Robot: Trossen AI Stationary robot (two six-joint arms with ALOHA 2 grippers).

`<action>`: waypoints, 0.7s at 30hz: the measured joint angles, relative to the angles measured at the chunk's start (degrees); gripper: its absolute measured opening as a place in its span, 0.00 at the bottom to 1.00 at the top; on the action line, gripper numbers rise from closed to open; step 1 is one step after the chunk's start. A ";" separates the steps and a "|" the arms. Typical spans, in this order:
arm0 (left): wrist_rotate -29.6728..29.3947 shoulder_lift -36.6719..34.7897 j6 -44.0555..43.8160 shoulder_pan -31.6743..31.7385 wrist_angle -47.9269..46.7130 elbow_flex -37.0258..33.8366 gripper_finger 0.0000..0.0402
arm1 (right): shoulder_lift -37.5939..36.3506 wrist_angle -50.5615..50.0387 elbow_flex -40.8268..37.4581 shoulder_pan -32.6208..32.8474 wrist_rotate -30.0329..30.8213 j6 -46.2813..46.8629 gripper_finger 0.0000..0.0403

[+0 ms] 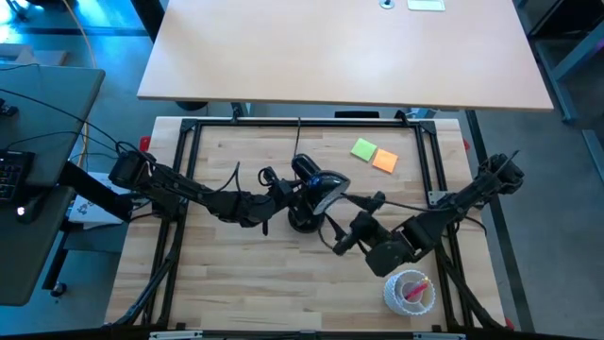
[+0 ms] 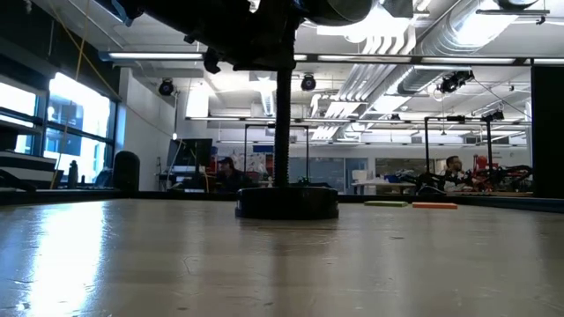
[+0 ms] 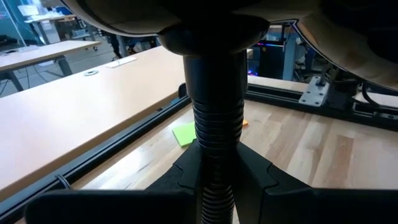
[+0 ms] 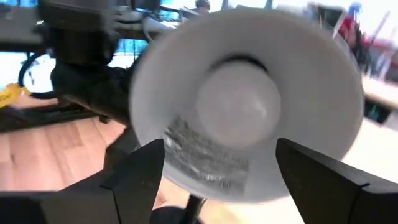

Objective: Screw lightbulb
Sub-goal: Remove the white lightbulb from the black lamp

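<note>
The black desk lamp stands mid-table on its round base (image 1: 302, 223) (image 2: 286, 202). Its head (image 1: 324, 189) is turned toward my right gripper (image 1: 351, 225). The white frosted lightbulb (image 4: 239, 102) sits in the socket inside the head's white shade (image 4: 311, 93). My right gripper (image 4: 217, 171) is wide open in front of the shade; its fingers stand on either side of the bulb and touch nothing. My left gripper (image 1: 286, 195) is shut on the lamp's ribbed neck (image 3: 214, 134), below the head. My left gripper pinches the lamp's ribbed flexible neck (image 3: 216, 155) between its two fingers (image 3: 258, 177), just below the head. The fingers come level from the table's left side and lie across the neck. The lamp stands upright with its base on the table.
A green sticky note (image 1: 364, 148) and an orange one (image 1: 384, 161) lie at the far right of the board. A clear plastic cup with pink contents (image 1: 411, 291) stands near the front right, close to my right arm. Black frame rails (image 1: 189, 170) edge the board.
</note>
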 joint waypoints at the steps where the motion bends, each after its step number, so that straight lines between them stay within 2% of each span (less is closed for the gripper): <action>1: 0.04 0.00 -0.01 0.00 0.02 -0.01 0.11 | 0.01 -2.22 0.00 -0.23 -0.15 5.26 0.76; 4: 0.16 0.00 0.01 -0.02 0.00 -0.01 0.11 | 0.02 -8.11 0.00 -1.20 -0.14 15.64 0.76; 7: 0.17 0.00 -0.31 -0.20 0.00 -0.01 0.11 | 0.02 -8.46 0.00 -2.63 -1.82 18.76 0.76; 12: 0.23 0.00 -0.82 -0.20 0.04 -0.01 0.11 | 0.02 -3.59 0.00 -5.15 -6.77 12.75 0.76; 21: 0.21 0.00 -0.65 -0.92 0.33 -0.01 0.11 | 0.02 8.14 0.00 -8.10 -7.99 -3.54 0.76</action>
